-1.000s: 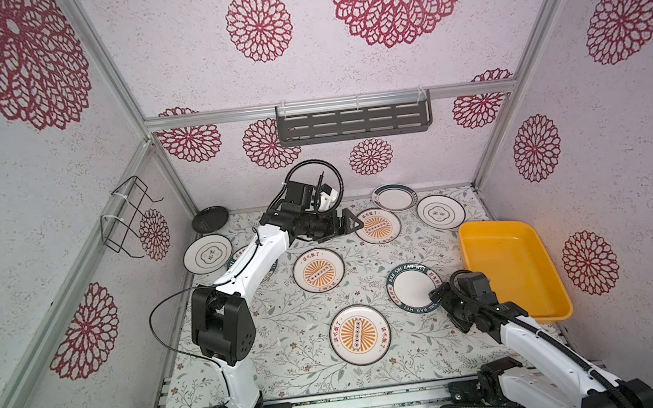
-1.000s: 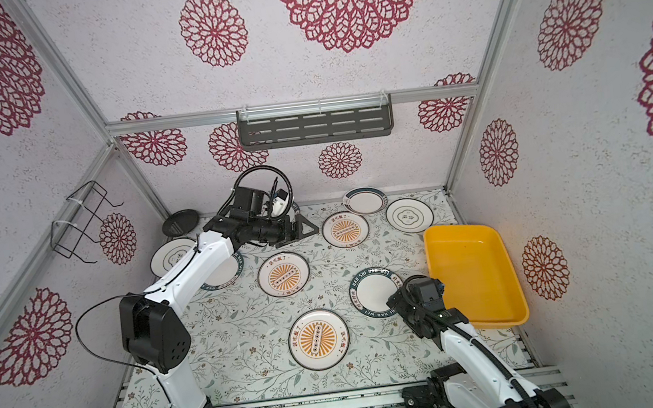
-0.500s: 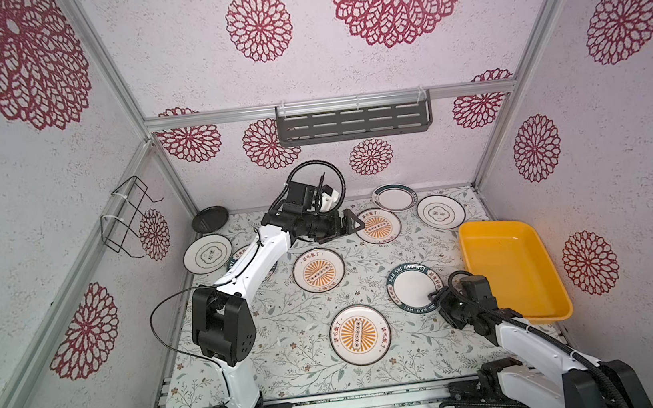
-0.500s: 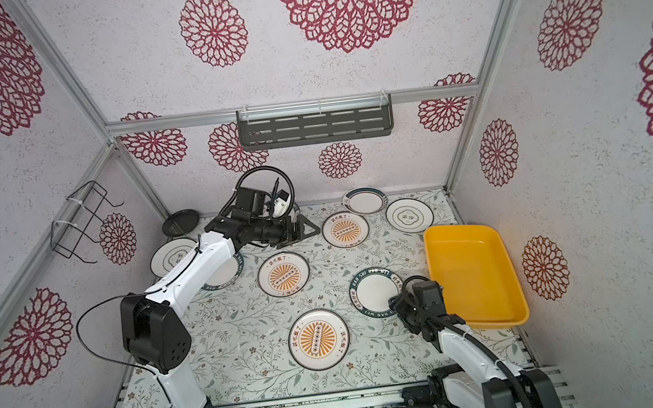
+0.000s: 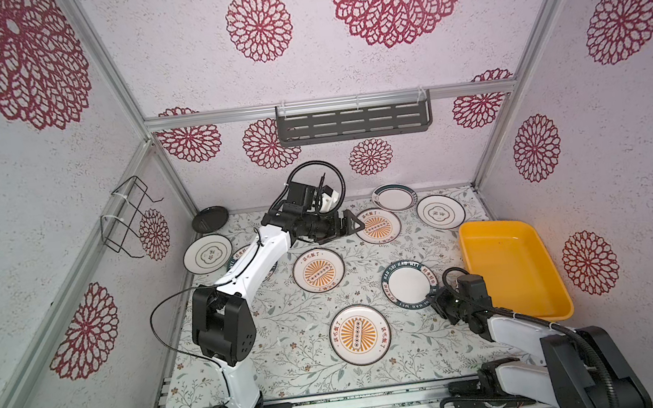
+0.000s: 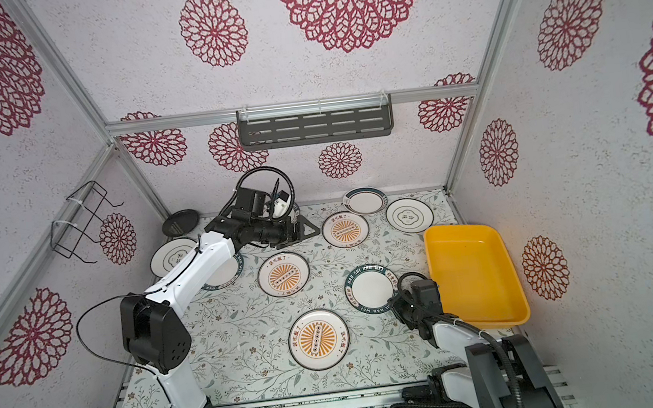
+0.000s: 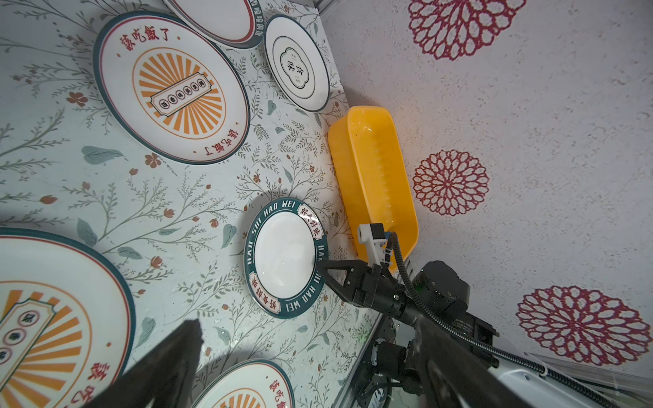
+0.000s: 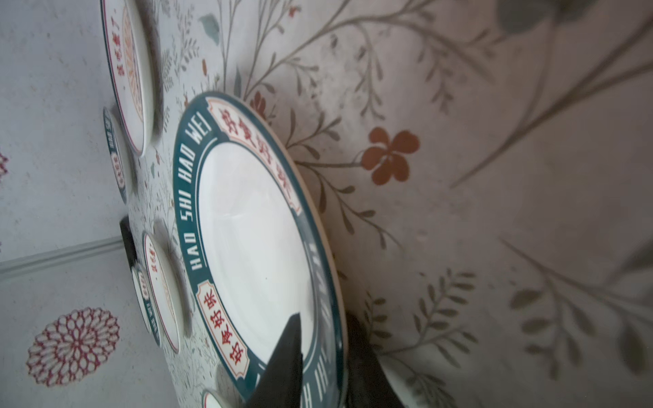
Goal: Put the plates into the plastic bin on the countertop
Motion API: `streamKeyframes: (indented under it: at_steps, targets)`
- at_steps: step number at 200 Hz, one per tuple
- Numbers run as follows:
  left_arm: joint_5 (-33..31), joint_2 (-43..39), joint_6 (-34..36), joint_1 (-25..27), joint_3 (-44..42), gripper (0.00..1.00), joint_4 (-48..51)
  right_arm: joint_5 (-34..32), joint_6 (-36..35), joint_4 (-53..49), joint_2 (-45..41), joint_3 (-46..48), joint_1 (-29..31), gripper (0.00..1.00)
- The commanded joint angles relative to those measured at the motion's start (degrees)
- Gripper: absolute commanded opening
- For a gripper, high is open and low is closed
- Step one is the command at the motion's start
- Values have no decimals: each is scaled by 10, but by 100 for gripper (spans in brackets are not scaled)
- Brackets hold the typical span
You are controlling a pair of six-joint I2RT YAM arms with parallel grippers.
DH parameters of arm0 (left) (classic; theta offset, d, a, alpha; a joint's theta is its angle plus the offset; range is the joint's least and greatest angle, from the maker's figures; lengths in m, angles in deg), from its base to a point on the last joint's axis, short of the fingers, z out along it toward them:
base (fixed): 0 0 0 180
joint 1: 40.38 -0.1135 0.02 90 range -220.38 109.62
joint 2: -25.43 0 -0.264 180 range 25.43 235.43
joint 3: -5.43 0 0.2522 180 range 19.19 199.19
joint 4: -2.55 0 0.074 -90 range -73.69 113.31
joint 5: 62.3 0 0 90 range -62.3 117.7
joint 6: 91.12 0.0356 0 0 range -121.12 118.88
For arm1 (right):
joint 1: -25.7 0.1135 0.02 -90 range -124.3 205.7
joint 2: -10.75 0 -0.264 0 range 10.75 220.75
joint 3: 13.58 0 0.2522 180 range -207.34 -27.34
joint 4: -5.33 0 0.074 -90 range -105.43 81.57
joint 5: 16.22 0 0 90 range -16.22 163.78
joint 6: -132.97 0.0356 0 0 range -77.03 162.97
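Nothing is in the bin (image 5: 508,268) yet: it sits empty at the right edge of the worktop (image 5: 293,363) in both top views. All the plates (image 5: 360,335) in sight lie on the worktop, nine by my count, one of them partly hidden under the left arm (image 5: 256,259). The task therefore looks barely begun, at its first pickup. The right end effector (image 5: 431,295), in the lower right of a top view, reaches low to the near rim of the teal plate (image 5: 408,283), which lies just beside the bin. The right wrist view shows one finger (image 8: 288,353) on top of that rim and the other beneath it, pinching the plate. Whether the plate has left the worktop I cannot tell. The left end effector (image 5: 351,225) hovers level over the rear centre, spread wide and empty, beside a sunburst plate (image 5: 377,225).
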Motion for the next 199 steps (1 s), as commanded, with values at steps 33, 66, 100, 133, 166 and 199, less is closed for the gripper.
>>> streamKeyframes:
  at_steps: [33,66,100,133,166,199]
  targets:
    - [11,-11,26,-14,-3,97,23,13,-5,-19,44,-17,-1,5]
    - [16,-9,26,-23,-3,97,22,7,-13,-42,37,-48,-1,0]
    - [19,-2,26,-29,-1,97,18,4,-15,-80,12,-91,-1,0]
    - [33,18,23,-33,13,98,24,4,-28,-111,-20,-152,-1,0]
    - [48,67,21,-32,53,98,52,12,-60,-149,-16,-246,-1,0]
    - [55,97,11,-33,82,97,51,48,-73,-149,3,-315,0,0]
